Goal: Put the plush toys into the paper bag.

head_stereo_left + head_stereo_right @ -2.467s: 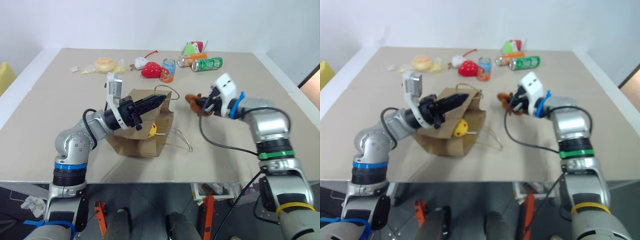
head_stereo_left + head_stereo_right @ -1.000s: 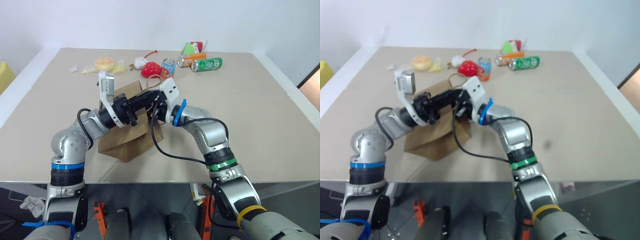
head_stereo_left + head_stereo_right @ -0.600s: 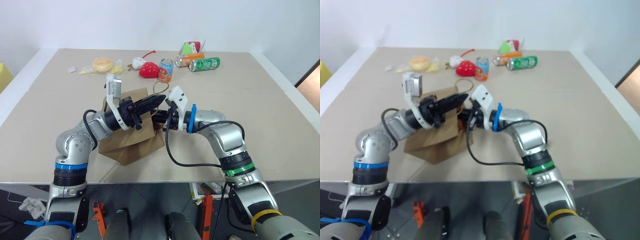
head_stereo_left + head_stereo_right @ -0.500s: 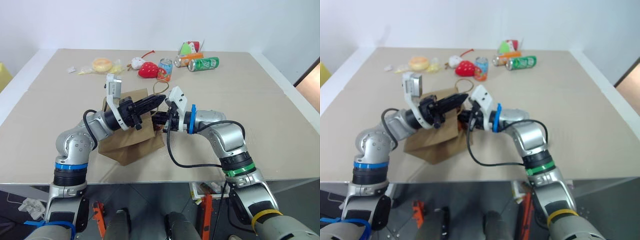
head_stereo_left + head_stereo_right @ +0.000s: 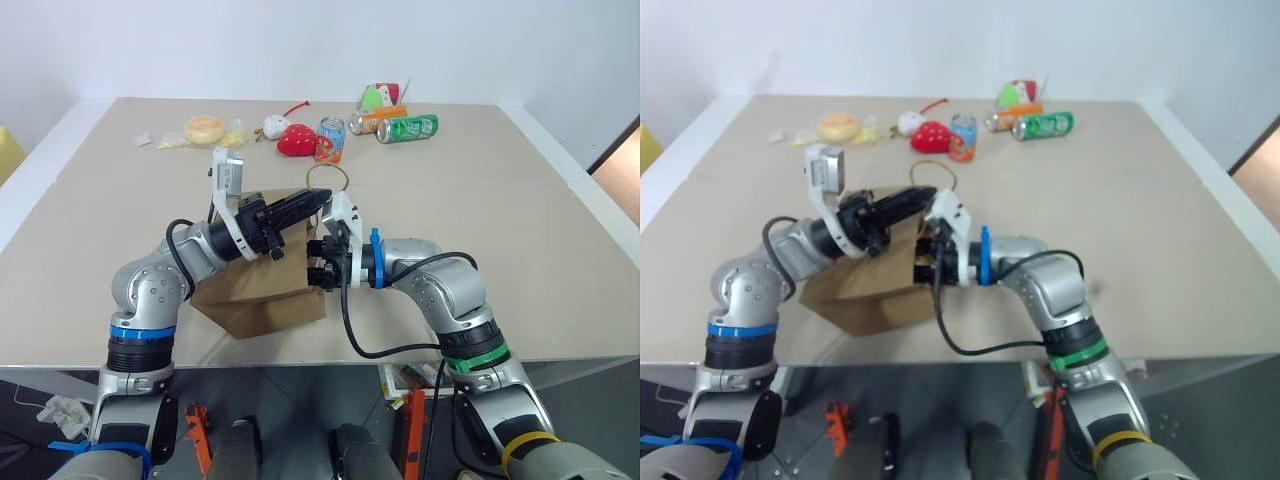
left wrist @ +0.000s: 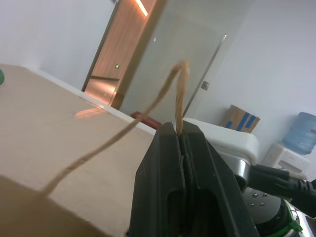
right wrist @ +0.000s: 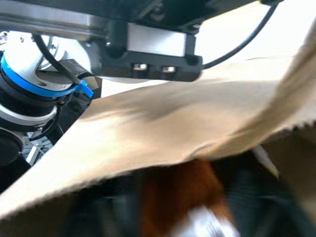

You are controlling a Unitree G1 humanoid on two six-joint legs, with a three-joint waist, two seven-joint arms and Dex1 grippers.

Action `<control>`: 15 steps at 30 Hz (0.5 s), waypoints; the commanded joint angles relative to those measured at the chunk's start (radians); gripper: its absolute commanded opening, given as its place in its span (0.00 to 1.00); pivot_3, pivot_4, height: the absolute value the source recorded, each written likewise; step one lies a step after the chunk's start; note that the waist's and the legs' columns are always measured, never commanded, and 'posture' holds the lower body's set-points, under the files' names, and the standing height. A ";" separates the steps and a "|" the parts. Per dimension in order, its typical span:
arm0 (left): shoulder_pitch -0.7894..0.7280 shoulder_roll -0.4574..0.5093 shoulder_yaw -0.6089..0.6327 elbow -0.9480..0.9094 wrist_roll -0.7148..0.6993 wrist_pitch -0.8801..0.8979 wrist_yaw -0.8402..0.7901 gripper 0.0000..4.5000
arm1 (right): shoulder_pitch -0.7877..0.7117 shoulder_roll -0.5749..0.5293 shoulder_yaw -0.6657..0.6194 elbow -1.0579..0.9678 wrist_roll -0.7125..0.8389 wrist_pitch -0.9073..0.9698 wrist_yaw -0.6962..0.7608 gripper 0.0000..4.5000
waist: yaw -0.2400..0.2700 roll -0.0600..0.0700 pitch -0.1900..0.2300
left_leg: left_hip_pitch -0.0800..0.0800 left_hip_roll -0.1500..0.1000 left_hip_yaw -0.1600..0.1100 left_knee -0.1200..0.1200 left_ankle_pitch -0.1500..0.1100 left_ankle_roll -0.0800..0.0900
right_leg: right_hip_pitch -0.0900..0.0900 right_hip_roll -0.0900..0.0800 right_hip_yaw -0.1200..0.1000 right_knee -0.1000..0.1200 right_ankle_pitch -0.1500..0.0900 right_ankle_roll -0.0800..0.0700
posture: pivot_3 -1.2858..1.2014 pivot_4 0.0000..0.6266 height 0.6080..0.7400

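Now monkey [image 7: 173, 192] released, right tool [image 5: 322, 262] opened

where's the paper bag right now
In the left eye view the paper bag sits near the table's front edge, between both arms, its handle pinched in the left end effector.

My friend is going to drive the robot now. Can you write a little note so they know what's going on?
Left gripper: shut on the paper bag's handle, holding the bag's mouth up.
Right gripper: open at the mouth of the paper bag; something brown, likely the monkey plush, sits blurred between its fingers inside the bag.
Done: monkey seems delivered. The egg plush can't be seen now.
Left: pull the right gripper out, check that both toys are inside, let go of the handle.
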 commanded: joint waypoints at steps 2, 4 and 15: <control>-0.014 0.002 0.006 -0.036 -0.007 -0.012 0.000 0.00 | -0.050 -0.037 -0.038 0.017 -0.011 -0.030 -0.006 0.99 | 0.000 0.000 0.000 | 0.000 0.000 0.000 0.000 0.000 0.000 | 0.000 0.000 0.000 0.000 0.000 0.000 | 0.52 0.24 1.00; -0.014 0.003 0.006 -0.036 -0.007 -0.012 0.000 0.00 | -0.067 -0.074 -0.069 0.028 0.000 -0.035 0.009 0.99 | 0.001 0.000 0.000 | 0.000 0.000 0.000 0.000 0.000 0.000 | 0.000 0.000 0.000 0.000 0.000 0.000 | 0.52 0.24 1.00; -0.012 0.011 0.010 -0.045 -0.015 -0.006 0.000 0.00 | -0.036 -0.325 -0.213 0.062 0.023 -0.081 0.109 0.99 | 0.002 0.000 0.000 | 0.000 0.000 0.000 -0.001 0.000 0.000 | 0.000 0.000 0.000 0.000 -0.001 0.000 | 0.52 0.24 1.00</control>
